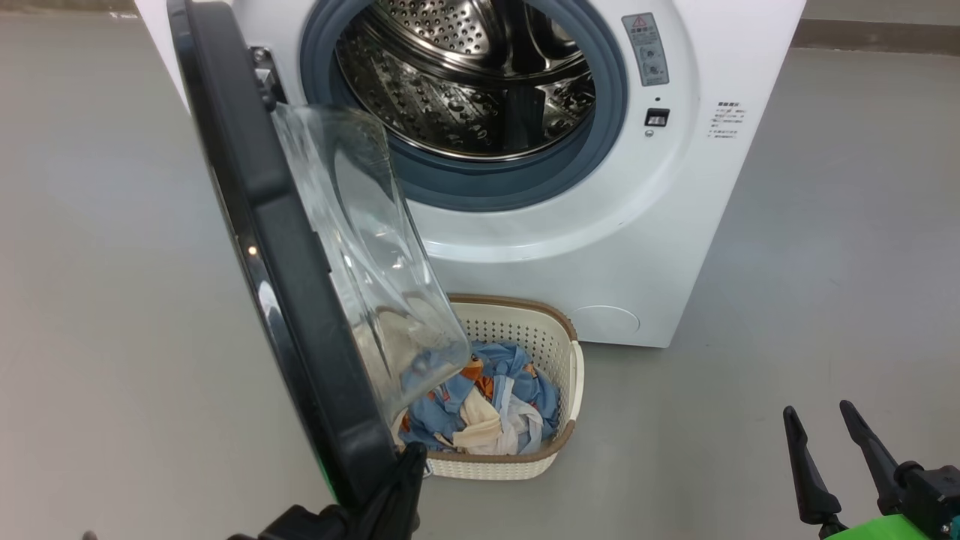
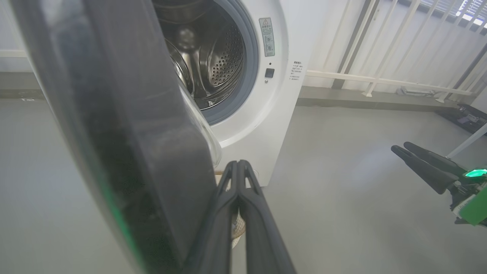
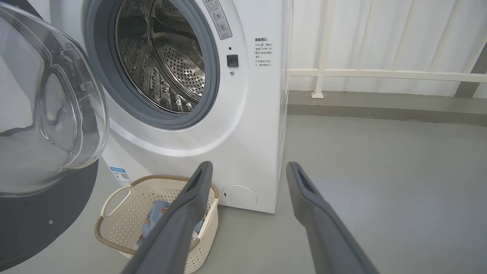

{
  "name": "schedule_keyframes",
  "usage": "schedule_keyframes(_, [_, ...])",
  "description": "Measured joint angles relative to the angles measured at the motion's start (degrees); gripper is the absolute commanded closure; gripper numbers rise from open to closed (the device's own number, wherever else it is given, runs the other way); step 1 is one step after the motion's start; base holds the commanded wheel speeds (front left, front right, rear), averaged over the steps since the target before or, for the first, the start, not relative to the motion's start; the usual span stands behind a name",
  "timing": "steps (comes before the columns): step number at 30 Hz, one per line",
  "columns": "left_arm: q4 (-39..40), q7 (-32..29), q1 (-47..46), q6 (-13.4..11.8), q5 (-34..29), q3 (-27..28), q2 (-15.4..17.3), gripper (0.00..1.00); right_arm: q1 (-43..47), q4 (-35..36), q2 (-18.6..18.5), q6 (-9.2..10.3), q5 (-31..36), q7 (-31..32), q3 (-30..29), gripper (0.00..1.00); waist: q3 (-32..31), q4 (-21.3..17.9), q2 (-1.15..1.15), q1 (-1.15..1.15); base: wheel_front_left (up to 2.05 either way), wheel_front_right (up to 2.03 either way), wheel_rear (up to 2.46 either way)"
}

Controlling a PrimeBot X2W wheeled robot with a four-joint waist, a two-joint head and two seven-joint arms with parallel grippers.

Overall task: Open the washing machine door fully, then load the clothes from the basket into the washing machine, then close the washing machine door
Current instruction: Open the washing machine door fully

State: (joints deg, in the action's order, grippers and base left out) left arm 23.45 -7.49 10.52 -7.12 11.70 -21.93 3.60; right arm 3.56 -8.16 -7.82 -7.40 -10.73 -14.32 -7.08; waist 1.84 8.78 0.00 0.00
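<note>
The washing machine (image 1: 637, 247) stands with its steel drum (image 1: 465, 75) exposed. The washing machine door (image 1: 247, 187) hangs open toward me, black rim edge-on, its glass bowl (image 1: 360, 247) bulging right. Below the door sits the basket (image 1: 559, 352), holding the clothes (image 1: 487, 405), blue with orange prints plus cream and white pieces. My left gripper (image 1: 411, 461) is shut with nothing in it, right beside the rim's lower end; in the left wrist view its closed fingers (image 2: 247, 190) run along the rim (image 2: 114, 133). My right gripper (image 1: 817, 409) is open, right of the basket (image 3: 125, 213).
Bare grey floor (image 1: 825, 262) spreads to the right of the machine and around the basket. A white railing (image 3: 380, 72) and a low kerb run along the wall behind. The open door overhangs the basket's left part.
</note>
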Motion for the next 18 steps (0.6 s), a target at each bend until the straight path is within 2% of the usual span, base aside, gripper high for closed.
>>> schedule_keyframes(7, [0.00, 0.30, -0.28, -1.16, -0.41, 0.21, 0.00, 1.00, -0.03, -0.01, 0.05, 0.00, 0.00, 0.00, -0.11, 0.00, 0.58, 1.08, 0.00, 0.00, 0.00, 0.00, 0.00])
schedule_keyframes(18, [0.04, 0.54, -0.52, -1.62, -0.83, 0.21, -0.02, 1.00, -0.05, -0.01, 0.27, 0.00, 0.00, 0.00, -0.11, 0.00, 1.00, 2.33, 0.00, 0.00, 0.00, 0.00, 0.00])
